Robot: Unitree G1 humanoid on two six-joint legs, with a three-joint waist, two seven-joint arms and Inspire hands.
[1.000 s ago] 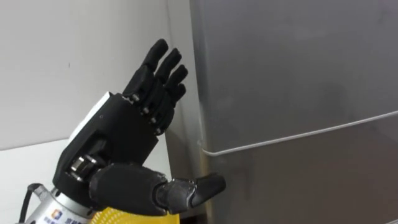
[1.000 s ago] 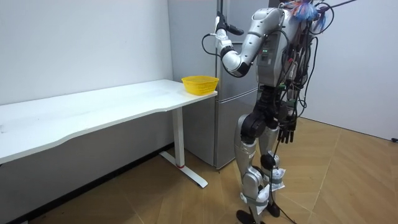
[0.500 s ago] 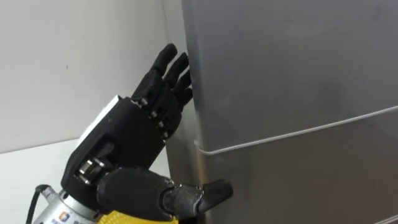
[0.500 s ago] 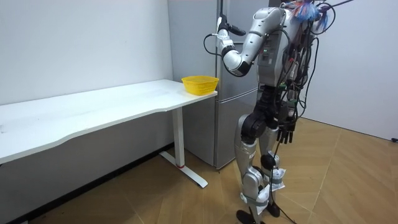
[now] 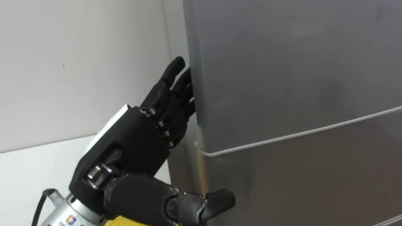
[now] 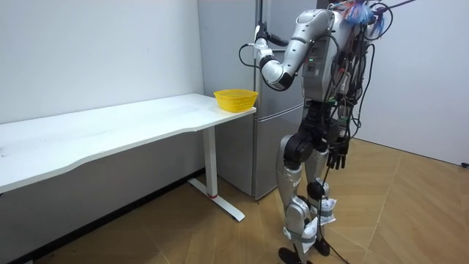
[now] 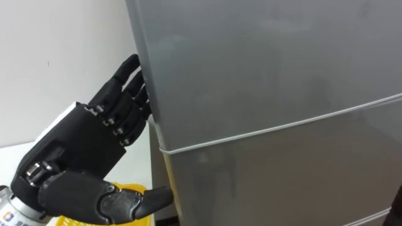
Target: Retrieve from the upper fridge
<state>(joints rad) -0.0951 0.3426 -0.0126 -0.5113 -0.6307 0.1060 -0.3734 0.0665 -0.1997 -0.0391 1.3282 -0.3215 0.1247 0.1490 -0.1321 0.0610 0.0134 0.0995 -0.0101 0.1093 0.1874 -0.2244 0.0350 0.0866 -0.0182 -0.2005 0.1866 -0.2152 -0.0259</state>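
The grey fridge (image 5: 295,63) stands right before me, its doors closed; a thin seam (image 5: 301,133) parts the upper door from the lower one. My left hand (image 5: 135,150) is raised at the upper door's left edge. Its fingers (image 5: 169,94) are straight, with the tips touching that edge, and the thumb (image 5: 207,202) lies across the front just under the seam. In the room view I stand upright facing the fridge (image 6: 234,44) with the left hand (image 6: 260,40) at shoulder height. My right hand (image 6: 338,156) hangs by my thigh, fingers relaxed.
A yellow basket (image 6: 235,99) sits on the end of a long white table (image 6: 110,128) just left of the fridge; its rim (image 7: 94,221) shows under my left wrist. A white wall runs behind the table. Wooden floor lies around my feet.
My left hand has moved right and forward, from beside the fridge to the upper door's left edge, where the fingertips now touch. The right arm hangs as before.
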